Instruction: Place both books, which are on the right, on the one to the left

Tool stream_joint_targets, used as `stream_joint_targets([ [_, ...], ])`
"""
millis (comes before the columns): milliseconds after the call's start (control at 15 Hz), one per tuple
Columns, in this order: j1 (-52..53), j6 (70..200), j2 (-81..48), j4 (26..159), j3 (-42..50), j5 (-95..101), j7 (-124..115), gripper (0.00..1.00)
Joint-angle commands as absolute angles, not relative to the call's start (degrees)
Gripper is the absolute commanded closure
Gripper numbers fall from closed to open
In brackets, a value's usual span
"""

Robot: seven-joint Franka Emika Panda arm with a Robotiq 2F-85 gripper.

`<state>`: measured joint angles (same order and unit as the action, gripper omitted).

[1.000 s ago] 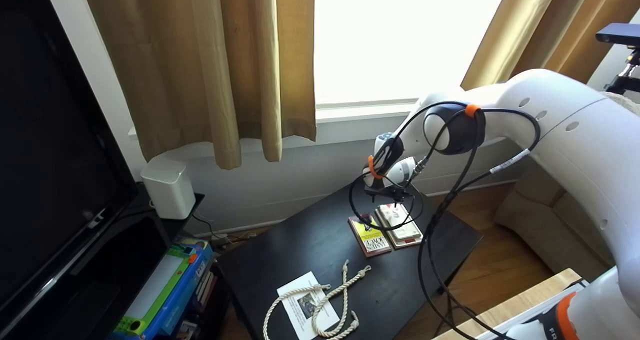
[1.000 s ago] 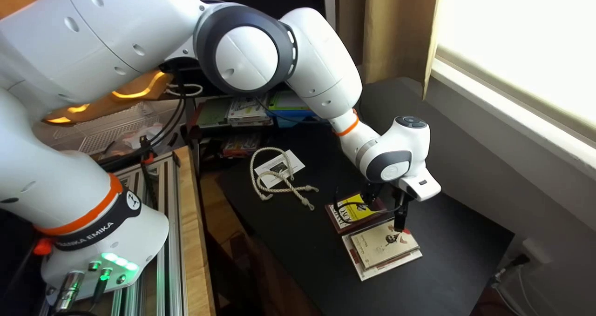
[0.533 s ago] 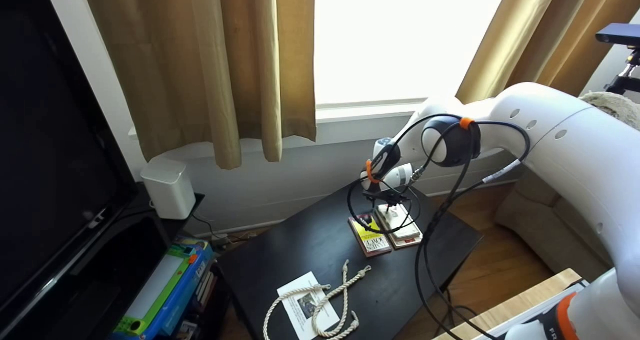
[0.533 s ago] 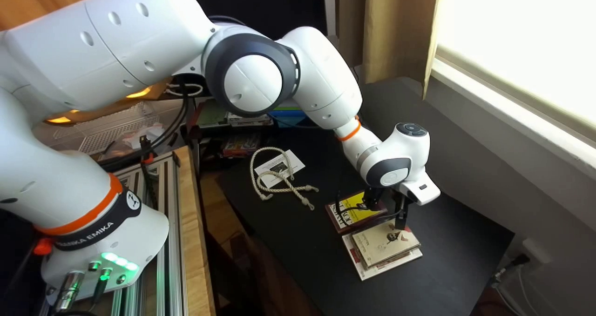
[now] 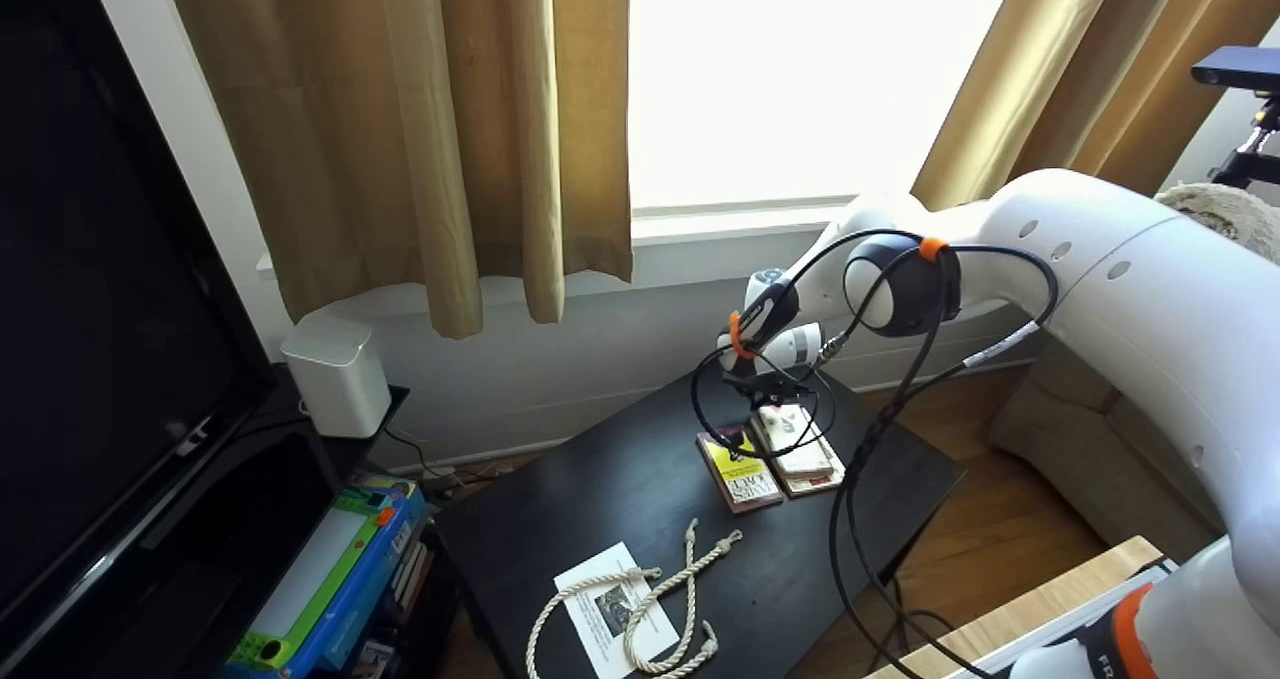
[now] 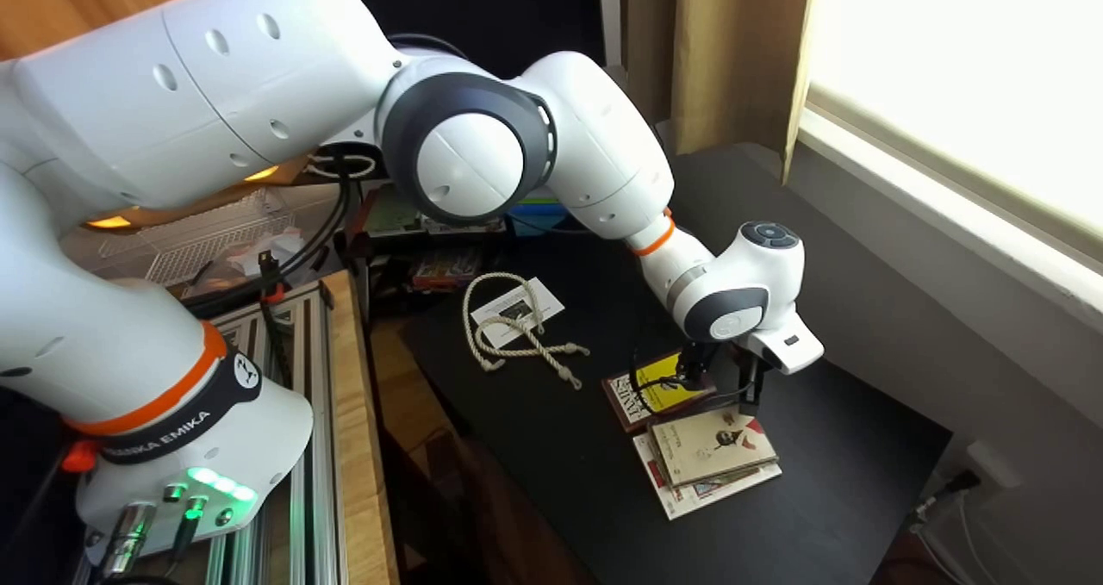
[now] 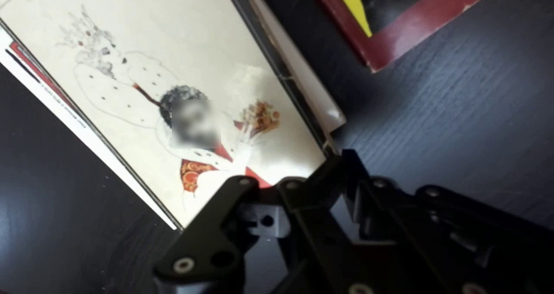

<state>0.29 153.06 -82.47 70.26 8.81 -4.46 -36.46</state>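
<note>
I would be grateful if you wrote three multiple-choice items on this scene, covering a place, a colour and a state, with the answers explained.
1. Where is the pale rope relative to the white sheet?
A) Entirely underneath it
B) Partly on top of it
C) Well apart from it

2. Which bright colour shows on the cover of the lone book beside the book pile?
A) Blue
B) Green
C) Yellow

3. How does the end effector stand?
A) Shut
B) Half open
C) Wide open

Right letters:
1 B, since strands of it cross the white sheet in both exterior views.
2 C, since yellow shows on its cover in both exterior views.
3 A, since its jaws are closed together in the wrist view.
</note>
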Motion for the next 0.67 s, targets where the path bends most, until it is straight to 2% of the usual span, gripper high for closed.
stream_joint_targets([
  [0, -0.7, 151.4, -83.3, 69.2, 7.8, -4.6, -35.2, 0.99],
  [600, -0.2, 150.5, -75.0, 77.9, 7.1, -4.4, -33.4, 0.99],
])
